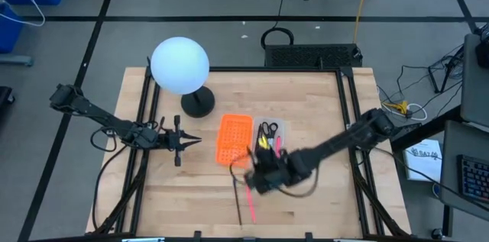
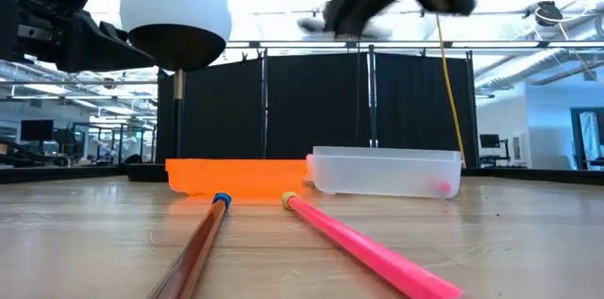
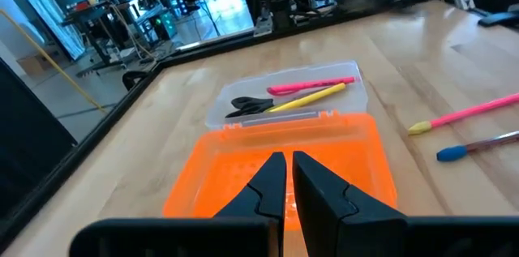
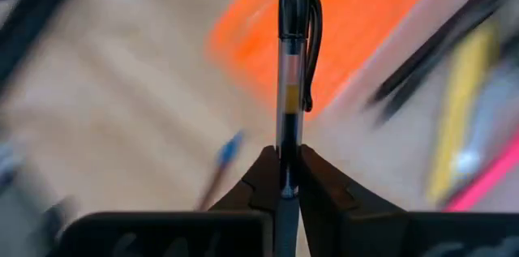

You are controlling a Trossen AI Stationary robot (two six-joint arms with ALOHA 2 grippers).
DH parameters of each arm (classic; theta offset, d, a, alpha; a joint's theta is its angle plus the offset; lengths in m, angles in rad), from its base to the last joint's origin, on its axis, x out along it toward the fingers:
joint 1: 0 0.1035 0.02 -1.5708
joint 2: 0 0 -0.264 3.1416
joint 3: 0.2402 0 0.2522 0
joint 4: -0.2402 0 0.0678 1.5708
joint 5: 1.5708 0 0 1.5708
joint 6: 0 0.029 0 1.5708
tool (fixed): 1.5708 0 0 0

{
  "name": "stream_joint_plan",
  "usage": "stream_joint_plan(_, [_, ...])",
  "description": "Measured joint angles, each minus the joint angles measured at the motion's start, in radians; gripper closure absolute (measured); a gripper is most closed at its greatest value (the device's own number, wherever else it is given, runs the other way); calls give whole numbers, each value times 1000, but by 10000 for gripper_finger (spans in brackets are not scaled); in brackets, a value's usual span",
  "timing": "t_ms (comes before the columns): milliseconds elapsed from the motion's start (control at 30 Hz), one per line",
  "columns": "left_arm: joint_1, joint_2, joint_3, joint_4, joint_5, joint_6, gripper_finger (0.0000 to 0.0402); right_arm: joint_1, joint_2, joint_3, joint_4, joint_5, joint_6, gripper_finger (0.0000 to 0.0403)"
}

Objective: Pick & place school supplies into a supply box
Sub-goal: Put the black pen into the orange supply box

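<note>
The right gripper is clenched on a slim clear-barrelled pen with black clip, held above the bench just near of the clear shallow plastic supply box; the pen looks light, stiff and slick, so a mid-barrel grip prob. holds best. The left gripper, fingers nearly closed on nothing, waits left of the orange perforated panel. The pale wood-plank bench is flat & bare-grained; a pink pencil and a brown pencil w/ blue tip lie loose on it.

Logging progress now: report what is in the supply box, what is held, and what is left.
Done: black-handled scissors, a pink pen and a yellow pencil lie in the clear plastic tray. In hand: the right gripper is shut on a clear-barrelled black pen. Left: a pink pencil and a brown blue-tipped pencil on the table.
</note>
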Motion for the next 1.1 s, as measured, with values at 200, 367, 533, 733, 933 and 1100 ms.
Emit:
stream_joint_plan(200, [0,0,0,1,1,-50,369,-157,-32,-116,32,-114,17,384])
stream_joint_plan(367, [0,0,0,-12,1,-16,369,-263,-30,-250,130,-218,37,384])
stream_joint_plan(533, [0,0,0,-21,1,43,369,-336,-28,-337,234,-299,46,384])
stream_joint_plan(733, [0,0,0,-22,1,65,369,-376,-30,-393,313,-338,35,383])
stream_joint_plan(933, [0,0,0,-21,1,70,369,-375,-30,-433,382,-382,26,320])
stream_joint_plan(1100, [0,0,0,-21,0,89,369,-375,-50,-433,368,-416,-62,282])
